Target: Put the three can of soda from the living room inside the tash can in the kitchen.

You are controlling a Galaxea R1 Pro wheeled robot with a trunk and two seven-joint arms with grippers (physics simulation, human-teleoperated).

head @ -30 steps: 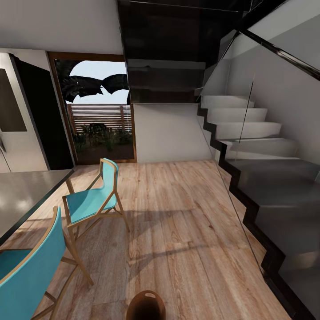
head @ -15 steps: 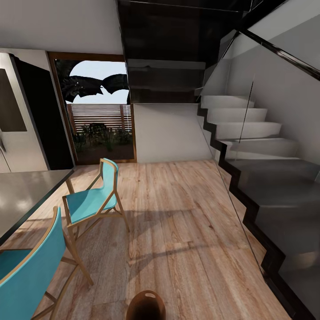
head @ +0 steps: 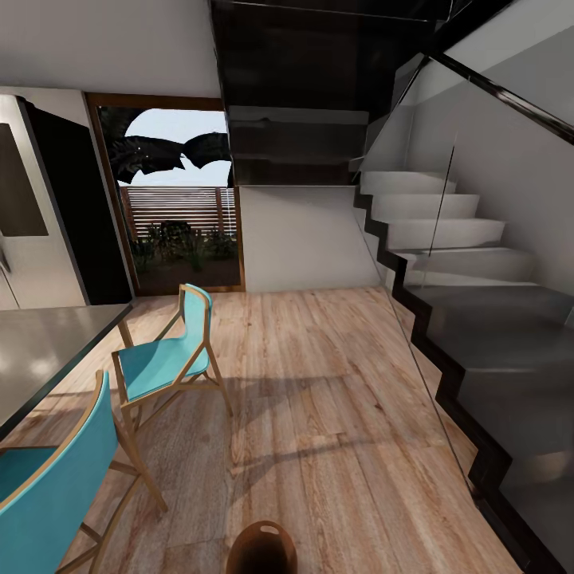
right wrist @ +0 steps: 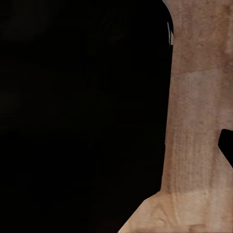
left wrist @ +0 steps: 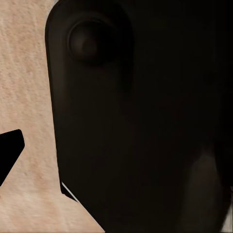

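Where the wood floor [head: 335,414] meets the lower edge of the head view sits the brown tash can [head: 262,548], its inside too dark to read. From the left: a steel fridge [head: 24,207], a grey table [head: 40,351], two teal chairs [head: 163,359], a glass door [head: 179,215], then stairs [head: 462,263]. Whether either gripper is spread or closed, I cannot tell.

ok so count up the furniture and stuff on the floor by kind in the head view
turquoise chairs: 2
grey table: 1
brown bin: 1
fridge: 1
staircase: 1
total: 6
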